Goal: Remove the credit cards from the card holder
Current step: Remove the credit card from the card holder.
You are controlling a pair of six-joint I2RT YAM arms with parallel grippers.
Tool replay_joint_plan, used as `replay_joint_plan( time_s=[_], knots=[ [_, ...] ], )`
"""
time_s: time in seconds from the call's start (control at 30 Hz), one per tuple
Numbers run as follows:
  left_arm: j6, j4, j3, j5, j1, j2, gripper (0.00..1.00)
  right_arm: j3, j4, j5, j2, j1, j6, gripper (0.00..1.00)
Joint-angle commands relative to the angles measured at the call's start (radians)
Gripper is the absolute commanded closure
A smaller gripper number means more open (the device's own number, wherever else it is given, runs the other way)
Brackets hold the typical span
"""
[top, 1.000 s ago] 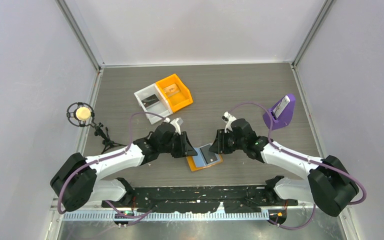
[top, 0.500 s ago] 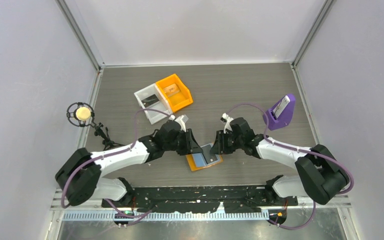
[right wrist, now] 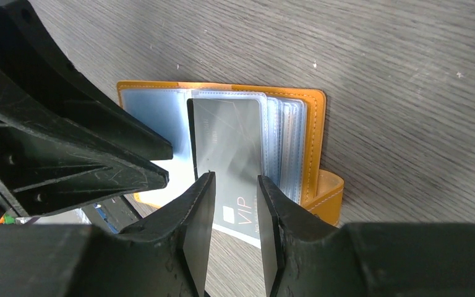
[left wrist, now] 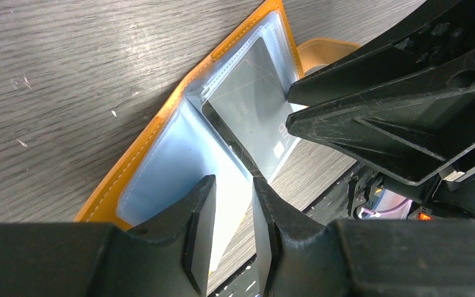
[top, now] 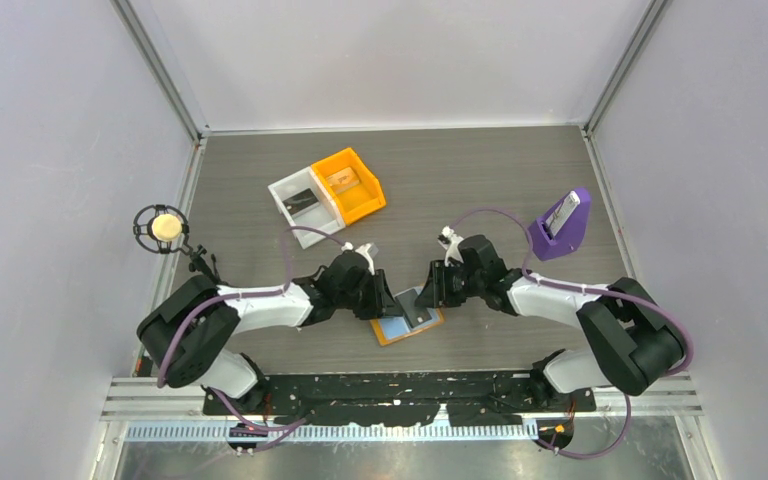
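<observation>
Half-hiding the card holder (top: 412,322) — left hand (left wrist: 230,213), right hand (right wrist: 232,207) — contact unclear.

Far wall (top: 390,60): plain pale grey.
Side walls: left wall (top: 50,150) and right wall (top: 720,150), the same smooth pale grey.
Corner posts: thin metal bars at far left (top: 160,70) and far right (top: 620,65).
Table (top: 460,170): dark grey wood with fine lines.
Near edge: a ribbed metal strip (top: 400,430) runs left to right.
Light: soft and even.
</observation>
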Motion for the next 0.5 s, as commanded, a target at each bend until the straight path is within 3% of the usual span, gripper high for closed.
replay_joint_plan(
  time_s=[0.0,0.47],
  knots=[
    [0.026,0.100,-0.029,-0.016,-0.002,0.020,0.69,-0.036,0.046,-0.011,0.009,-0.002,0.030,0.62],
    [0.044,0.173,-0.064,-0.004,0.004,0.023,0.67,-0.013,-0.064,0.050,-0.088,-0.002,0.040,0.63]
  ],
)
